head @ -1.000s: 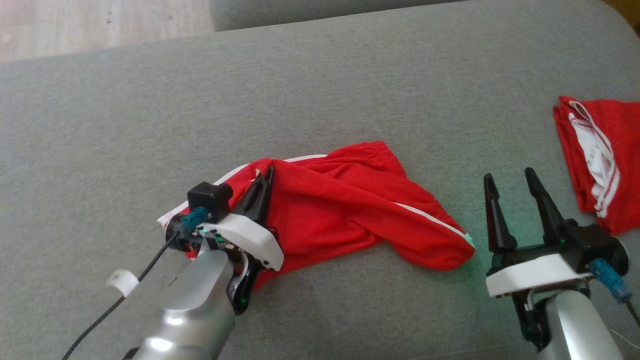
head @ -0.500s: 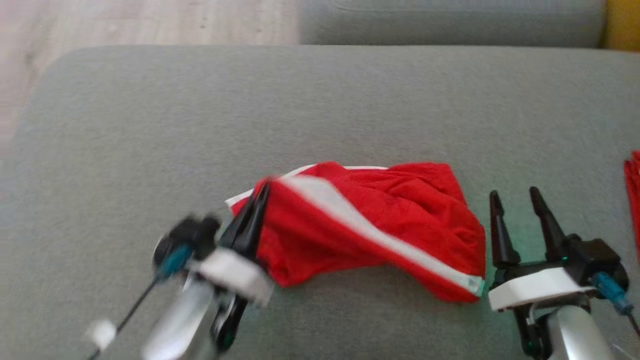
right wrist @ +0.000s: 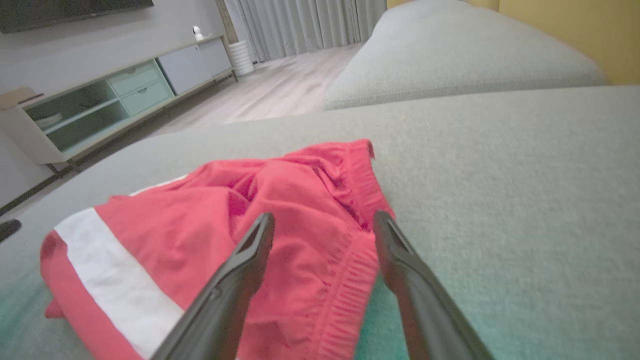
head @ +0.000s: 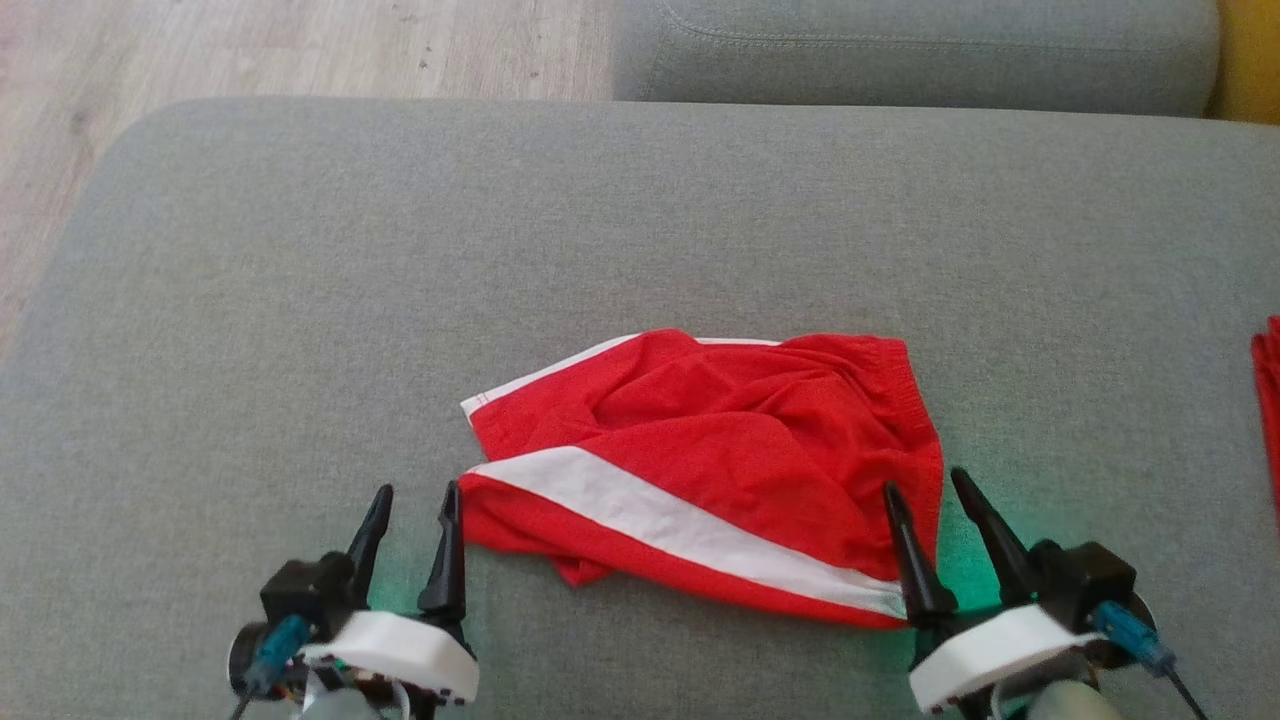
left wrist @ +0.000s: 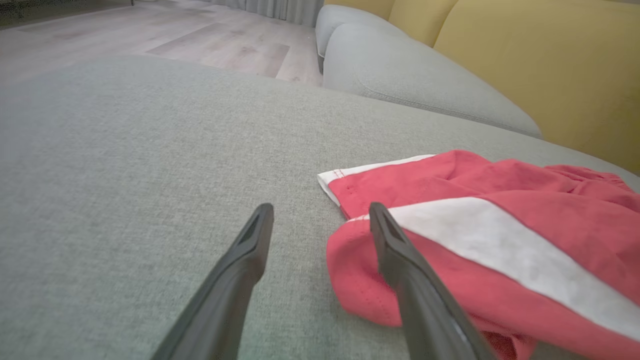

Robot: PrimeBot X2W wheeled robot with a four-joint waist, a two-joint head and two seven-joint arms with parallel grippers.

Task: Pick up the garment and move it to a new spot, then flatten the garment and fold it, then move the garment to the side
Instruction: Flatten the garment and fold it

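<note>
L gripper (head: 418, 490) let go, now wide beside garment (head: 720, 450); R gripper (head: 922, 480) wide at edge.

Noted left gripper (head: 418, 490) held low, fingers spread apart, pointing forward. Noted right gripper (head: 922, 480) level with it, fingers likewise spread, angled slightly leftward.

– What colour is the garment (head: 740, 440)?
– Red, with a wide white stripe and a thin white edge at ten o'clock.
– And the sofa seat (head: 300, 300)?
– Plain grey, with a green glow at six o'clock. The floor (head: 250, 45) at eleven o'clock is pale wood. The back cushion (left wrist: 550, 60) is yellow.
</note>
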